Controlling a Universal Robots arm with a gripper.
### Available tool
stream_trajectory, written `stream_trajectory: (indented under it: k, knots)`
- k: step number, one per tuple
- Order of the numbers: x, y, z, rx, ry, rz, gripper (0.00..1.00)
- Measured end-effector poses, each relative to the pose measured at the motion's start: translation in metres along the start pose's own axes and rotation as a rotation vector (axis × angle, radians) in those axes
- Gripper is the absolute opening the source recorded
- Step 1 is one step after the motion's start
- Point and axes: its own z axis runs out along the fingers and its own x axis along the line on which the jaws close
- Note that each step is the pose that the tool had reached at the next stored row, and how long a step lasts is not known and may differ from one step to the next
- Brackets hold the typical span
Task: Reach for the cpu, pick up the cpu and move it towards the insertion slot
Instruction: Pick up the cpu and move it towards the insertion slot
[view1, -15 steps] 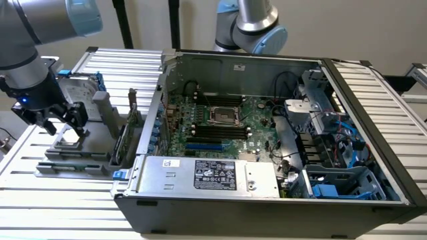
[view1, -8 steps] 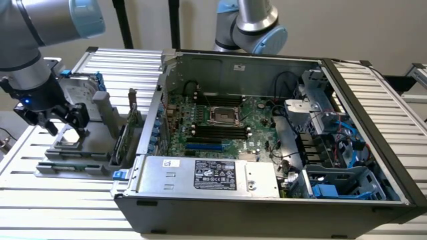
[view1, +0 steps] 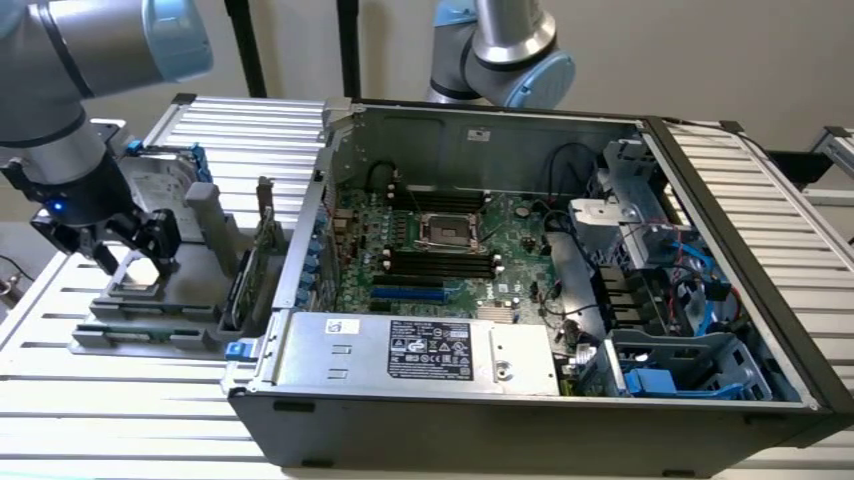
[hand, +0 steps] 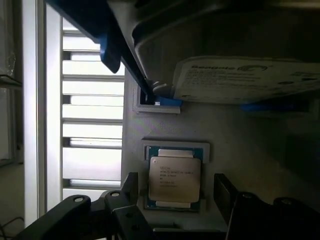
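The cpu (hand: 175, 176), a small square chip with a silver top, lies flat in a recess of a grey holder (hand: 235, 135). My gripper (hand: 176, 192) is open just above it, with one dark finger (hand: 131, 186) on each side of the chip and neither touching it. In the exterior view the gripper (view1: 134, 250) hangs over that grey holder (view1: 144, 318) at the exterior view's left, outside the computer case. The insertion slot (view1: 447, 232), a square socket with a shiny metal frame, sits on the green board inside the open case.
A silver hard drive (hand: 245, 80) with blue rails stands in the holder just beyond the chip. The open computer case (view1: 534, 400) lies on a slatted white table (view1: 120, 420), its power supply (view1: 427, 350) at the front. A second arm (view1: 501, 50) stands behind the case.
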Motion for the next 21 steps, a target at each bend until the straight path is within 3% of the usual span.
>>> stream_trajectory:
  k: [16,21]
  knots:
    - [-0.0001,0.0043,0.0058,0.0094,0.0020,0.000,0.71]
    - [-0.0002,0.0061,0.0070,0.0163,0.0033,0.000,0.71]
